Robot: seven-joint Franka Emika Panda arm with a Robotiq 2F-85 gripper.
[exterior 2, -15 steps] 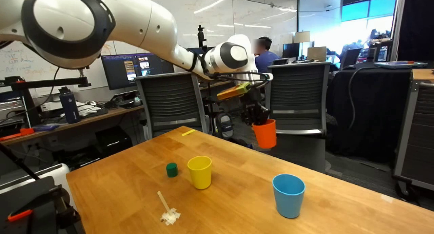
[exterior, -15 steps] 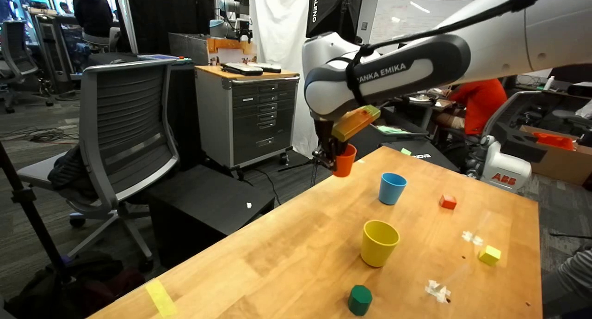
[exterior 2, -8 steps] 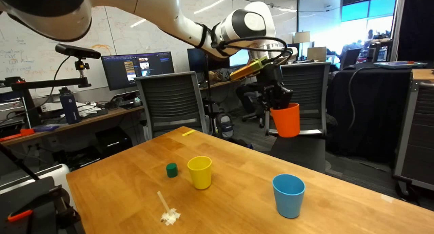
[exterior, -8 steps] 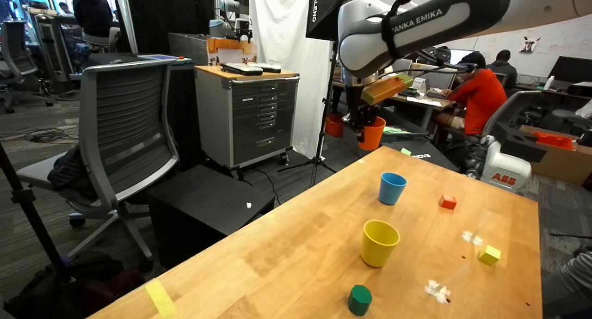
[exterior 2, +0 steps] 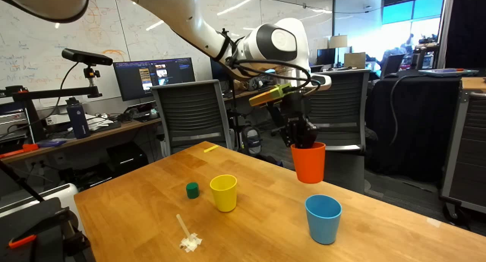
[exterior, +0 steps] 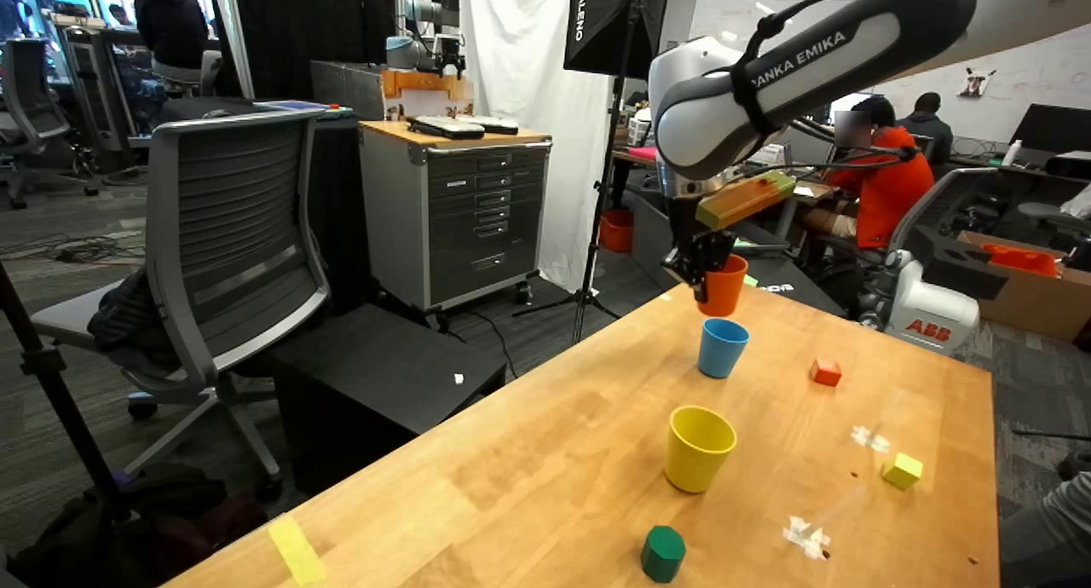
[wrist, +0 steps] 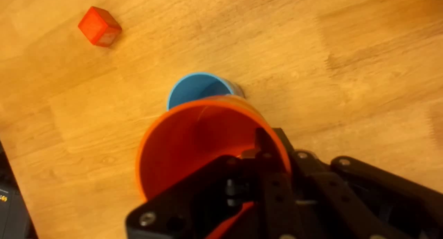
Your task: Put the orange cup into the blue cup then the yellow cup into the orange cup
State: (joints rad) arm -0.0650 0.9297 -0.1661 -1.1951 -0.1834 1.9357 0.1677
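My gripper is shut on the wall of the orange cup, one finger inside the rim and one outside. The gripper holds the orange cup in the air, slightly tilted, in both exterior views. The blue cup stands upright on the table, its opening bare in that view. In the wrist view the orange cup partly covers the blue cup. In an exterior view the orange cup shows just above the blue cup. The yellow cup stands upright, apart from them; it is outside the wrist view.
A small red block lies near the blue cup. A yellow block and a green cylinder are on the wooden table. A taped stick stands up from the table. Chairs stand beyond the table edge.
My gripper has carried the orange cup toward the blue cup, first rising, then lowering over the last half second. The blue and yellow cups have not moved.
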